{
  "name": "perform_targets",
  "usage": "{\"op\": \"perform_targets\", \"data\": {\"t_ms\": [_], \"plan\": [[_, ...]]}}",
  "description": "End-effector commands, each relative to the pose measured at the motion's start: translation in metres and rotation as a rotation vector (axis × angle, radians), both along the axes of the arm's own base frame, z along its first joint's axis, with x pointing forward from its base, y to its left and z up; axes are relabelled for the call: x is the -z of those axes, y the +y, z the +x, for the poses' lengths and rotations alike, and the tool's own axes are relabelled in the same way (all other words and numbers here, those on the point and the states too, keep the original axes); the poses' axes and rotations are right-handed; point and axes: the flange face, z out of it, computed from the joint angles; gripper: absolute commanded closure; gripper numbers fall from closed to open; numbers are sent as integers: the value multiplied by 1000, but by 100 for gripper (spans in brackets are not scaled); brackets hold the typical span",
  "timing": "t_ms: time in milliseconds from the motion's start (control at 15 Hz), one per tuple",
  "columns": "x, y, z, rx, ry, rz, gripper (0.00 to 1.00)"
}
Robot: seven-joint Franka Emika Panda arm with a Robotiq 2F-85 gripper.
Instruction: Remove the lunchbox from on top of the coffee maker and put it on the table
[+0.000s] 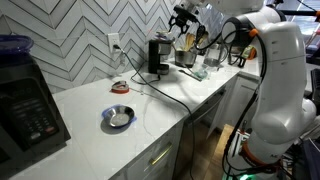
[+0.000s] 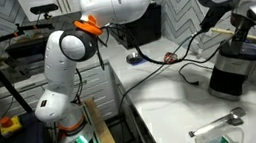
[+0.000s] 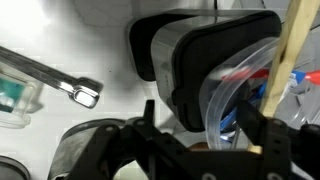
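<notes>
1. The lunchbox (image 3: 236, 92), a clear plastic container, sits on top of the coffee maker (image 3: 170, 50). It is not yet lifted.
2. The hand (image 3: 198, 128) hovers directly above the lunchbox with its fingers spread, grasping nothing. Contact with the container cannot be confirmed.
3. Step in hand, as judged: approach and alignment for the grasp, step 1 of 2.
4. The next move calls for lowering until the fingers straddle a lunchbox wall, clenching, then lifting straight up. A wooden stick (image 3: 290, 60) lies across the top of the lunchbox and must be avoided.
5. The bench (image 2: 168, 106) offers bare surface near the metal tongs (image 2: 216, 123) for set-down.
</notes>
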Motion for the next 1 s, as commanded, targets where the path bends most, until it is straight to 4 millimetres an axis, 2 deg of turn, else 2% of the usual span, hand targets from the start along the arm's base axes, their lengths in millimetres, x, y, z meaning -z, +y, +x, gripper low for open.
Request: {"op": "perform_targets", "data": {"t_ms": [0,67,200,333,533,667,933], "plan": [[5,-6,4,18,22,35,33],[6,-6,5,19,28,39,43],[6,-4,7,20,33,40,53],[5,-3,7,23,38,38,74],[9,-1,9,17,57,46,97],[11,0,10,11,68,48,100],[13,8,11,-19,102,34,98]]}}
